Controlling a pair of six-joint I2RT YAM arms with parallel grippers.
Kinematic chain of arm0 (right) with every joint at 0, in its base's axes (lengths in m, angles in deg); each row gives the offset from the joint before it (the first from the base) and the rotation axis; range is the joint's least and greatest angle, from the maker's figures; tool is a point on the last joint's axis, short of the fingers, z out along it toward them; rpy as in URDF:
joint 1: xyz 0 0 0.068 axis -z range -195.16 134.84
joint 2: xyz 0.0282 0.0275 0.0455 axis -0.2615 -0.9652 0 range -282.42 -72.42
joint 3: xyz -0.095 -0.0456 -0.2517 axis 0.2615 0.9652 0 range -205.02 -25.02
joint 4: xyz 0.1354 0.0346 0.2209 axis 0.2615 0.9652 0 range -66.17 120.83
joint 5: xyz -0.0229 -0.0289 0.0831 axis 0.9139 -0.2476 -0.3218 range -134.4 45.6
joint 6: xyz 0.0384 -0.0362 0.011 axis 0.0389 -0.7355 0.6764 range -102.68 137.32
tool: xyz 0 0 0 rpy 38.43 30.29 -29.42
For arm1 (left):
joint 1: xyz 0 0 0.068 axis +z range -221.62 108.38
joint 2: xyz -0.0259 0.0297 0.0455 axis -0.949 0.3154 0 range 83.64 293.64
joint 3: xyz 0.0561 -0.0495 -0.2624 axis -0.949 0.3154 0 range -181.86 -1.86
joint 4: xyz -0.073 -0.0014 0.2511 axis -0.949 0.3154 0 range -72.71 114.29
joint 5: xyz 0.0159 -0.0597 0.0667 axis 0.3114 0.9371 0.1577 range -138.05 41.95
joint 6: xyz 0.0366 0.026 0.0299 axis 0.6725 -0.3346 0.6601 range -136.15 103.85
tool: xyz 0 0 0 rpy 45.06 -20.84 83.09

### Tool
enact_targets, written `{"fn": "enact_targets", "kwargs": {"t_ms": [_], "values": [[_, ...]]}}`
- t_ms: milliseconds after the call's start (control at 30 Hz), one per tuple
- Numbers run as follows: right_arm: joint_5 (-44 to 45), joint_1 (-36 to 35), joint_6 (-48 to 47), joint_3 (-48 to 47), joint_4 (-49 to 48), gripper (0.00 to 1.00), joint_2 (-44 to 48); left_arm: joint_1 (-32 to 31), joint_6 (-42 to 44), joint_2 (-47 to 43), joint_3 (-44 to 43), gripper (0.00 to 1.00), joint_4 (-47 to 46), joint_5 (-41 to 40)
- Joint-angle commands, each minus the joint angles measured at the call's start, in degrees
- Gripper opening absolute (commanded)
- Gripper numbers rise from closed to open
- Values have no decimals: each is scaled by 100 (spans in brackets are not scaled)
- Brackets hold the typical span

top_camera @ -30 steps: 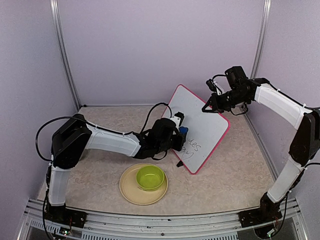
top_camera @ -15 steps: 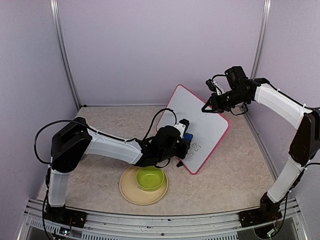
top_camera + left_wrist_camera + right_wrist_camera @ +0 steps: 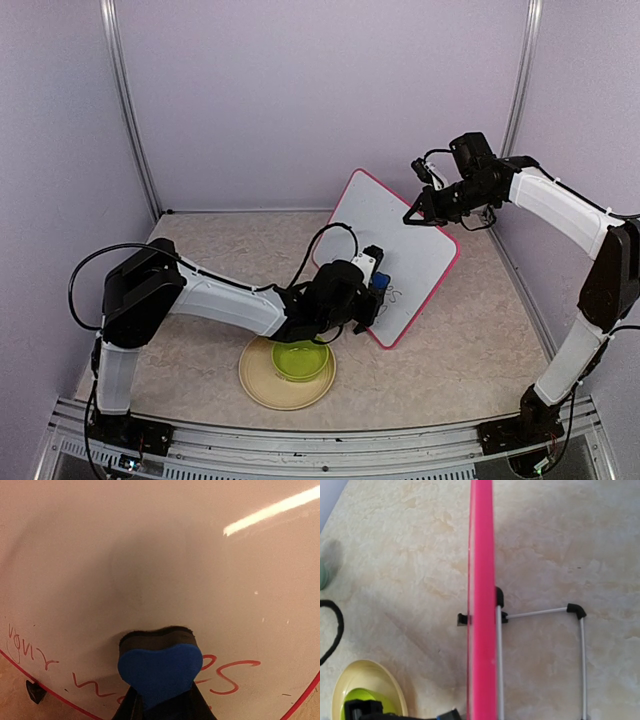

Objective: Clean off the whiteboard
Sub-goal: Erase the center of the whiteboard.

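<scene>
Our left hand (image 3: 378, 290) clenches a blue heart-shaped eraser (image 3: 160, 672) low on the pink-framed whiteboard (image 3: 390, 225); our right hand (image 3: 414, 216) clamps its top edge.

Soft, even light fills the top view, with pale shadows. In the left wrist view the whiteboard (image 3: 75, 555) looks dim and warm, a bright glare stripe sits at the right, and the blue eraser (image 3: 160, 670) throws a gray shadow. The board's edge looks bent.

whiteboard (image 3: 165, 555) | red handwriting (image 3: 240, 663) along lower edge | partly readable
</scene>
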Motion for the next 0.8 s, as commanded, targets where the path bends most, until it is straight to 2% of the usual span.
{"fn": "enact_targets", "kwargs": {"t_ms": [0, 600, 767], "values": [[343, -183, -601, 222, 220, 0, -72, -212, 177, -143, 80, 1, -96, 221], [348, -179, -610, 227, 222, 0, -76, -434, 407, -274, 79, 1, -200, -6], [356, -187, -610, 229, 220, 0, -63, -77, 356, -417, 60, 1, 55, -449]]}}
